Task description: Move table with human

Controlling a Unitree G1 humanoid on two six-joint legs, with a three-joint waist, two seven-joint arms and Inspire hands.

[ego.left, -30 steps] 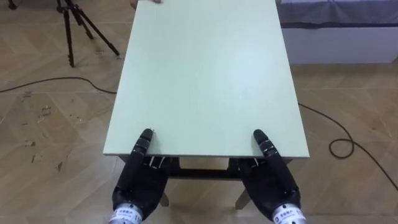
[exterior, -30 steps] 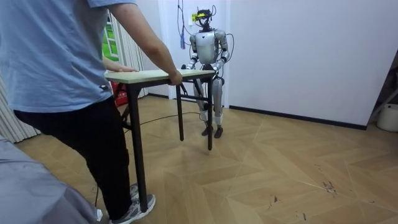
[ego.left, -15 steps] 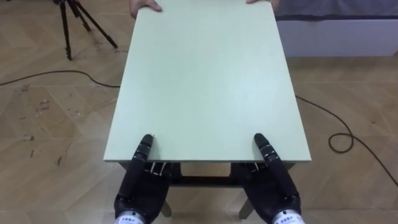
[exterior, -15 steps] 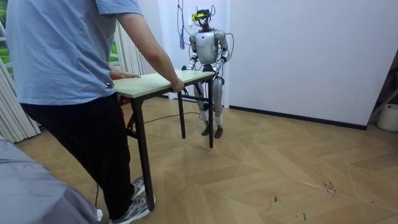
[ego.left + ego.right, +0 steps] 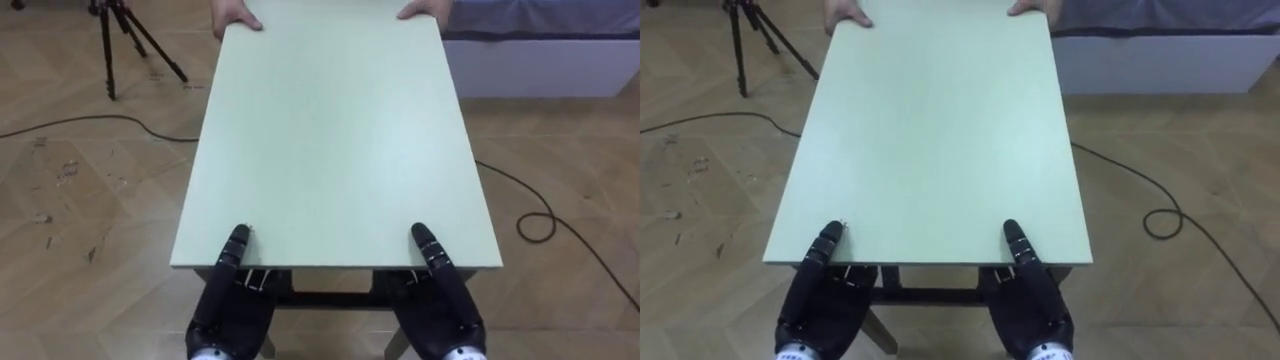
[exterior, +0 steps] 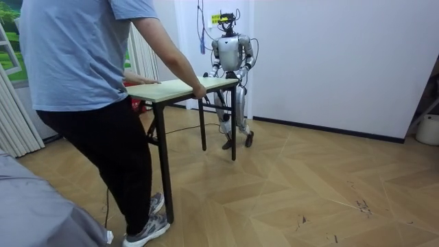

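The tabletop [image 5: 330,150] is clamped at its near edge by fingers of the left hand [image 5: 232,310] and right hand [image 5: 445,310]. Its far edge is held by a person [image 6: 82,68], apparently so that the weight is shared.

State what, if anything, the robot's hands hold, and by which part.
The left hand and right hand both grip the table by its near end edge, thumbs on top, palms beneath. A person's hands hold the far end.

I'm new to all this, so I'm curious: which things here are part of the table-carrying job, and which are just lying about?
Job: table; robot's left hand and right hand gripping its near edge; person's hands at the far end.
Lying about: tripod; bed; curtains.
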